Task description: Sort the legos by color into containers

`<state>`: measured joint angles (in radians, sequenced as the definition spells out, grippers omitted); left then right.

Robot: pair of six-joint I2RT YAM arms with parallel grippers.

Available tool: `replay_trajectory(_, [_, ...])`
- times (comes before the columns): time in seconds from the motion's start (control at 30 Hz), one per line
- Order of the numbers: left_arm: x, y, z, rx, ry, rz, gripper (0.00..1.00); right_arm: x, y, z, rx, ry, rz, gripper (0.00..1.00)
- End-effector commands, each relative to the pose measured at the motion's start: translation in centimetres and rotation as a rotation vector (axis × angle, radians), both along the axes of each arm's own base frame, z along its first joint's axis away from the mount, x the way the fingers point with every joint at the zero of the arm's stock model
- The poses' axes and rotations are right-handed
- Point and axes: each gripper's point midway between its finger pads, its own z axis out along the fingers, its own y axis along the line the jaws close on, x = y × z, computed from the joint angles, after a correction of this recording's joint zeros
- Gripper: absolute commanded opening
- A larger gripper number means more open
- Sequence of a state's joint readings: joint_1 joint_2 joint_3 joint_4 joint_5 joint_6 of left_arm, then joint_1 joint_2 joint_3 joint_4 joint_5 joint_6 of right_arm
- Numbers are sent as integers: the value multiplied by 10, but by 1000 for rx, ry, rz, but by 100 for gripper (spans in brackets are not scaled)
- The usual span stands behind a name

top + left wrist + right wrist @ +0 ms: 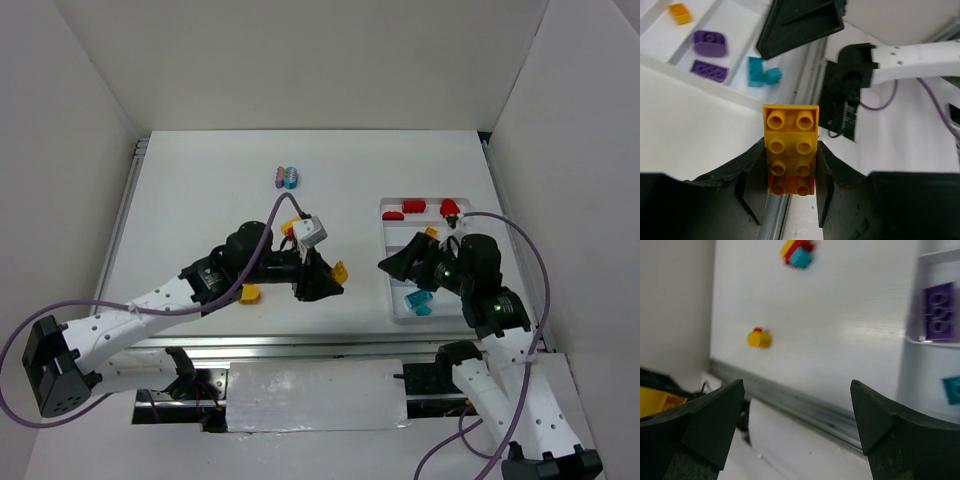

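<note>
Overhead view: at frame centre the left gripper (328,279) clasps a yellow brick (340,271) at its fingertips above the white table (200,200). A loose yellow piece (250,293) lies to its lower left, and a purple-and-teal cluster (288,178) sits well apart toward upper centre. At right, the right gripper (392,264) hangs over the left rim of the white tray (384,228), which holds red bricks (414,208) at its upper end and teal bricks (417,302) at its lower end.
</note>
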<state>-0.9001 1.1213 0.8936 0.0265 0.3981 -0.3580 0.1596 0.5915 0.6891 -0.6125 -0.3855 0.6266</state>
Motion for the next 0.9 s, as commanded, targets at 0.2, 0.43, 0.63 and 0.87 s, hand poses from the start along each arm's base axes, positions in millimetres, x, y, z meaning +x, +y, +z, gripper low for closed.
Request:
replay_trajectory(0.2, [-48,-30,28,-116,-107,-349,0,-59,68,75,260,-278,511,98])
replay_trajectory(0.43, [-12,-40,9,67,-230,-83,0,-62,89,80,321,-138,468,97])
replay_trajectory(0.63, [-5,-39,10,103,-314,-16,0,-74,113,80,321,-64,510,82])
replay_trajectory(0.87, [6,-34,7,138,-354,38,0,-73,117,81,327,-61,496,17])
